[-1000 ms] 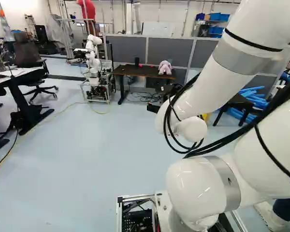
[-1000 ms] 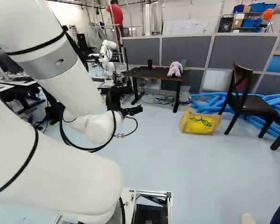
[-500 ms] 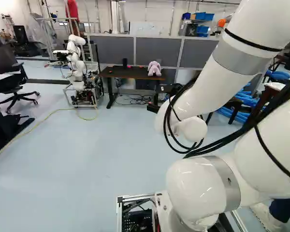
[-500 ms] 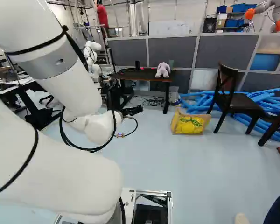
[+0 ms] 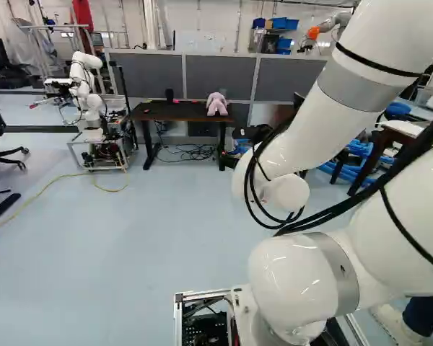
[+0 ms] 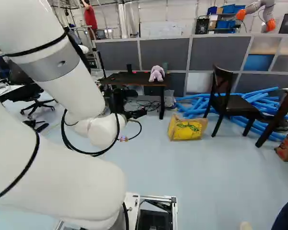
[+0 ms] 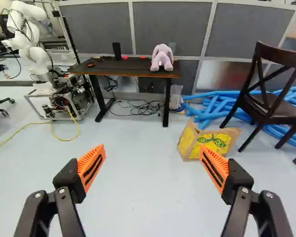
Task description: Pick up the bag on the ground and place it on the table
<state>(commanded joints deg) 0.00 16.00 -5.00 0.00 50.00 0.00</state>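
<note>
While my gripper (image 6: 137, 113) is standing spread, the bag (image 7: 213, 141) is resting on the floor (image 7: 143, 192) left of the chair (image 7: 286, 116), long axis running left-right, broad face pointing near, one finger (image 7: 216, 170) partly hiding it.

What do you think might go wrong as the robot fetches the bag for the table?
The open gripper may bump the chair, which stands close beside the bag. The base might catch the black cables lying under the table. Lowering the bag could knock the stuffed toy near the table's edge.
</note>
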